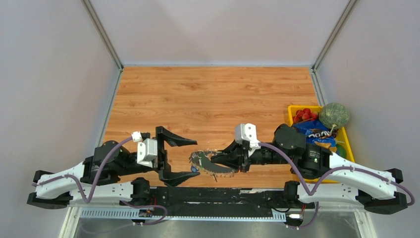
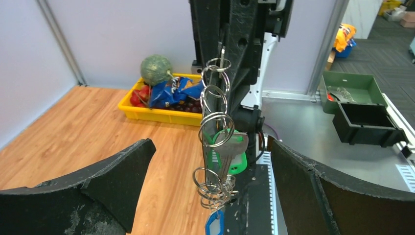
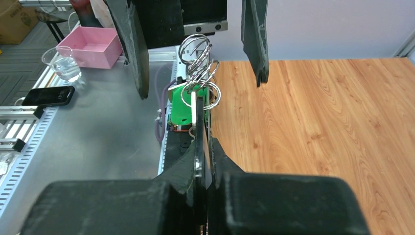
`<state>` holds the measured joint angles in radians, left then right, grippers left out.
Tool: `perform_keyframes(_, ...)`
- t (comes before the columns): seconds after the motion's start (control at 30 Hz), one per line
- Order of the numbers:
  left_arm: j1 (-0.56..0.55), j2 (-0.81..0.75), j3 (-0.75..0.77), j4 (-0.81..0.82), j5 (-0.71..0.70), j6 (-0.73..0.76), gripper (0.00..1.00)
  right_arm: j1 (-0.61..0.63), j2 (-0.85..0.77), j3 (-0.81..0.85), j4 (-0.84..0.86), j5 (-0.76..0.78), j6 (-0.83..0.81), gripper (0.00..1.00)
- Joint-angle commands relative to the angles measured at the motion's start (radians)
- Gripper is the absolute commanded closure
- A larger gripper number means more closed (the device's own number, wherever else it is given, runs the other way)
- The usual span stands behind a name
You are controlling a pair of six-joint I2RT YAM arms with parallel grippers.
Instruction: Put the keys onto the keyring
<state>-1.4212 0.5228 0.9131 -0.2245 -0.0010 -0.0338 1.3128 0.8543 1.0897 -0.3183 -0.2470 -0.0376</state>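
Note:
My right gripper (image 1: 218, 163) is shut on a flat, dark grey curved plate, which looks like the keyring. It holds it above the table's near edge. A bunch hangs from it: several small split rings (image 2: 215, 129), a silver key (image 2: 234, 147), a green tag (image 2: 238, 161) and a blue tag (image 2: 214, 224). In the top view the bunch (image 1: 202, 159) lies between my two grippers. My left gripper (image 1: 196, 157) is open and empty, its fingers (image 2: 122, 166) spread to either side of the bunch without touching it. No dark-headed keys show.
A yellow bin (image 1: 346, 136) at the right edge holds a green melon (image 1: 334, 115), red fruit and a blue snack bag. The black base rail (image 1: 213, 193) runs along the near edge. Beyond the rail stand a pink box (image 3: 93, 46), a cup and a phone.

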Motion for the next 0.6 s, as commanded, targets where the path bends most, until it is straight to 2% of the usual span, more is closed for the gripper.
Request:
perform_keyframes(0.0,-0.001,0.029,-0.009,0.037,0.087,0.025,0.0,-0.003,0.008,0.079,0.038,-0.043,0.031,1.0)
perform_keyframes(0.07,-0.001,0.046,-0.01,0.036,0.095,0.027,0.01,-0.003,0.017,0.088,0.037,-0.046,0.032,1.0)
perform_keyframes(0.13,-0.001,0.056,-0.01,0.033,0.098,0.031,0.06,-0.003,0.026,0.097,0.037,-0.055,0.033,1.0)
perform_keyframes(0.2,-0.001,0.067,-0.004,0.026,0.101,0.033,0.18,-0.003,0.033,0.103,0.038,-0.058,0.032,1.0)
perform_keyframes(0.23,-0.001,0.07,0.0,0.02,0.103,0.034,0.3,-0.003,0.036,0.105,0.038,-0.059,0.032,1.0)
perform_keyframes(0.27,-0.001,0.078,0.007,0.01,0.103,0.033,0.37,-0.003,0.036,0.107,0.036,-0.062,0.032,1.0)
perform_keyframes(0.3,-0.001,0.08,0.01,0.005,0.102,0.033,0.5,-0.003,0.037,0.109,0.037,-0.063,0.031,1.0)
perform_keyframes(0.33,-0.001,0.085,0.016,-0.003,0.1,0.032,0.56,-0.003,0.037,0.111,0.037,-0.064,0.03,1.0)
perform_keyframes(0.37,0.0,0.086,0.018,-0.006,0.096,0.032,0.66,-0.003,0.038,0.113,0.038,-0.065,0.03,1.0)
perform_keyframes(0.47,-0.001,0.085,0.019,-0.008,0.092,0.032,0.83,-0.003,0.037,0.113,0.038,-0.066,0.031,1.0)
perform_keyframes(0.5,-0.001,0.084,0.019,-0.008,0.093,0.044,0.94,-0.003,0.036,0.112,0.038,-0.066,0.03,1.0)
perform_keyframes(0.57,-0.001,0.082,0.02,-0.01,0.092,0.056,0.99,-0.003,0.033,0.111,0.037,-0.063,0.032,1.0)
